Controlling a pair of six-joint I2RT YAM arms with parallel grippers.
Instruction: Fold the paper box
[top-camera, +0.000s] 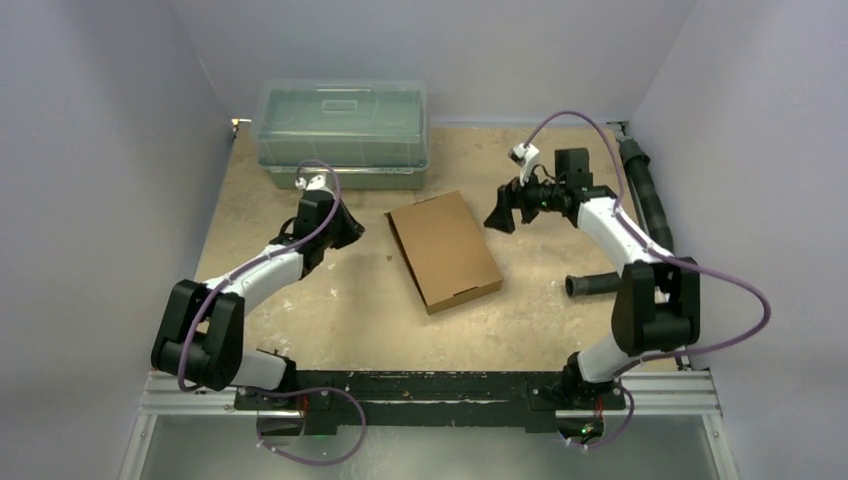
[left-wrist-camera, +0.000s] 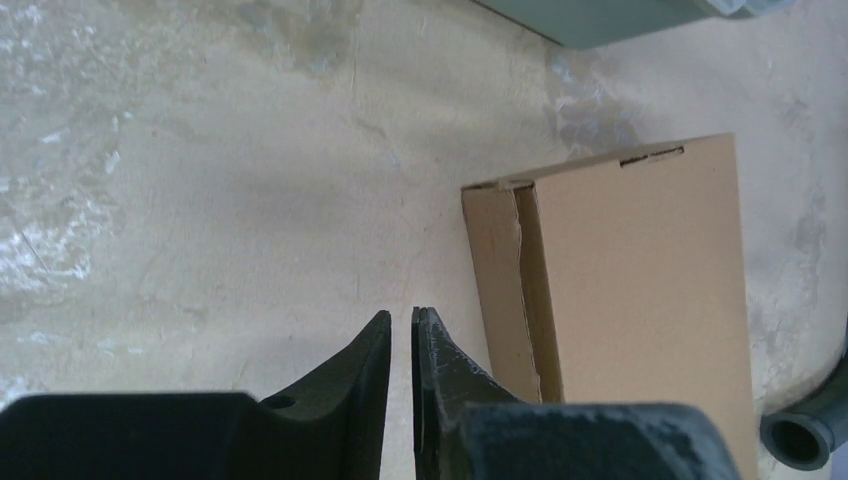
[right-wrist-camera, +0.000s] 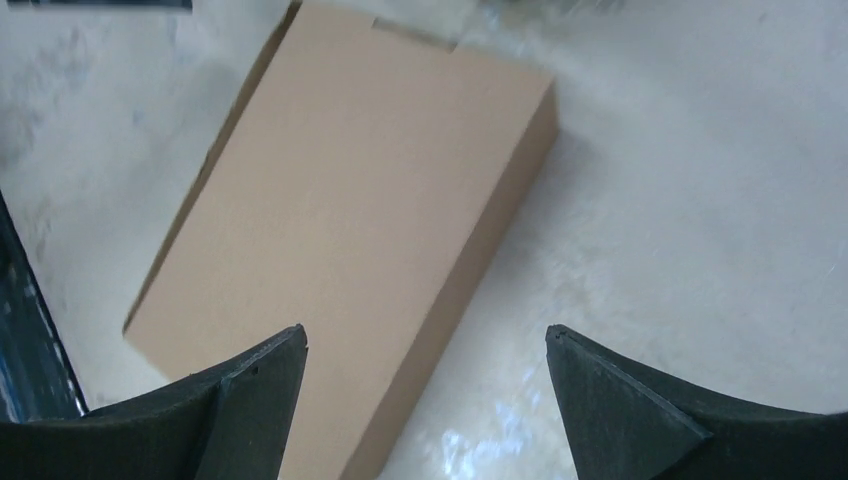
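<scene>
At the left, my left gripper hangs over the bare table, with its tip pointing toward the middle. In the left wrist view its two fingers are almost together: only a thin slit stays between them, and nothing is inside it. Behind this arm, at the far edge of the table, stands a clear greenish plastic bin with its lid on; one corner of it shows at the top of the left wrist view. In the middle of the table lies the paper box, flat on the surface and turned a little askew, with its lid down so that it makes a shallow brown rectangle. It is between my two grippers and neither one touches it. From my left wrist the box is just to the right of my fingers; I see its narrow side wall with a ragged seam running along it, and a small slot at the far edge of the lid. To the right of the box, my right gripper is held above the table and faces the box. In the right wrist view its fingers stand wide apart and hold nothing, and the box lies below them, reaching under the left finger. Further right, near this arm, a long, bent black tube lies on the table, well apart from the box; its open end shows also in the left wrist view.
</scene>
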